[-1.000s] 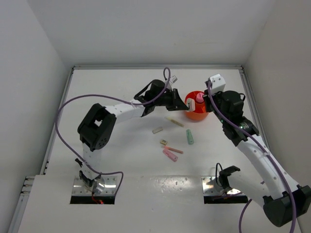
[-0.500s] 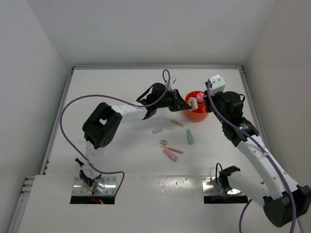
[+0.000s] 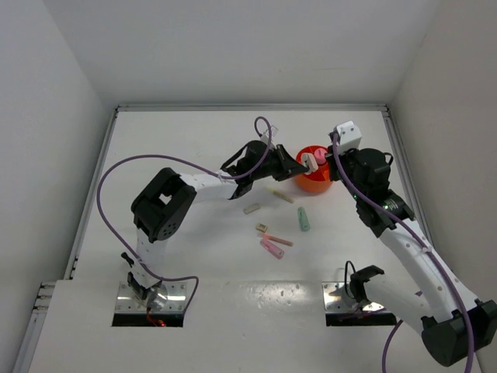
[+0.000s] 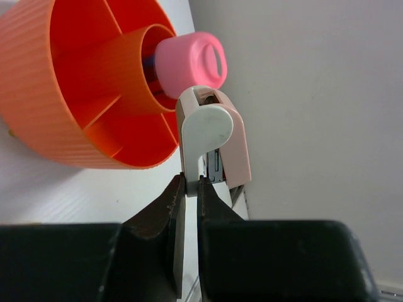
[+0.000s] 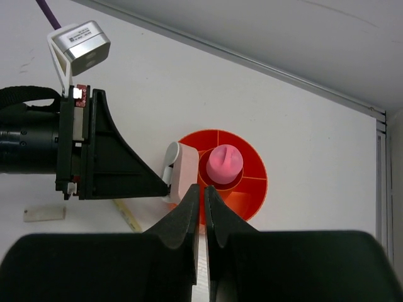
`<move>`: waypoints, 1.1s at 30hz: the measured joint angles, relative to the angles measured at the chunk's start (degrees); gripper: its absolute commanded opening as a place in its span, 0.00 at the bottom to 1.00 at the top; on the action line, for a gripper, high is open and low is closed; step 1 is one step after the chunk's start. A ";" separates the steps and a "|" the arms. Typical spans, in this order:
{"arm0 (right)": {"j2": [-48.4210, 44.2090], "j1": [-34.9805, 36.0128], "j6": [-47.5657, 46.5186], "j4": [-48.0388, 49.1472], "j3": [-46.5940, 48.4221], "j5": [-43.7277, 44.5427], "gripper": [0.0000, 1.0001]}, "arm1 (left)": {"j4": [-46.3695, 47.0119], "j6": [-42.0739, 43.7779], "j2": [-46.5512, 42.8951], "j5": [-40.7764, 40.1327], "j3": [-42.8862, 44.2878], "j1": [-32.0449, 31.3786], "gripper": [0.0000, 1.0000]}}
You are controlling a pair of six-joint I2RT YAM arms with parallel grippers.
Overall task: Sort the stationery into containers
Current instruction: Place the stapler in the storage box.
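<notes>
Left gripper (image 4: 191, 189): jaws pinched on the tail end of a small white-and-pink plastic block (image 4: 211, 135), held at the rim of the round ribbed orange plastic bowl (image 4: 56, 119), beside its chunky pink tube (image 4: 189, 61). Risk: thin end-grip; block may pivot and drop outside the rim.

Orange bowl (image 4: 75, 135): cut off by the top and left edges of my left wrist view; part of its near rim sits behind my right fingers (image 5: 182, 220).
Pink tube (image 4: 189, 61): lower part sunk out of sight in the bowl's centre cup.
White-pink block (image 4: 208, 135): bottom end lost between my left fingers (image 4: 157, 217).
Tan block (image 3: 262, 228): too small from above to make out.
</notes>
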 measured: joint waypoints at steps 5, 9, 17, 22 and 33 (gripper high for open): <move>-0.15 0.00 0.00 0.02 -0.02 0.00 0.06 | 2.69 -2.29 0.04 -0.87 0.00 -0.07 0.00; -0.37 0.00 0.00 0.02 -0.04 0.00 0.06 | 4.46 -3.58 0.96 -1.27 0.04 -0.17 0.00; -0.50 0.00 0.00 0.02 -0.09 0.00 0.06 | 4.55 -5.01 3.30 -1.77 0.31 -1.31 0.00; -0.70 0.00 0.00 0.24 -0.35 0.00 0.06 | 5.46 -6.82 4.26 -1.95 0.39 -2.27 0.00; -1.09 0.00 0.00 0.92 -0.68 0.02 0.06 | 19.43 -16.94 3.52 -7.65 -8.46 -5.18 0.00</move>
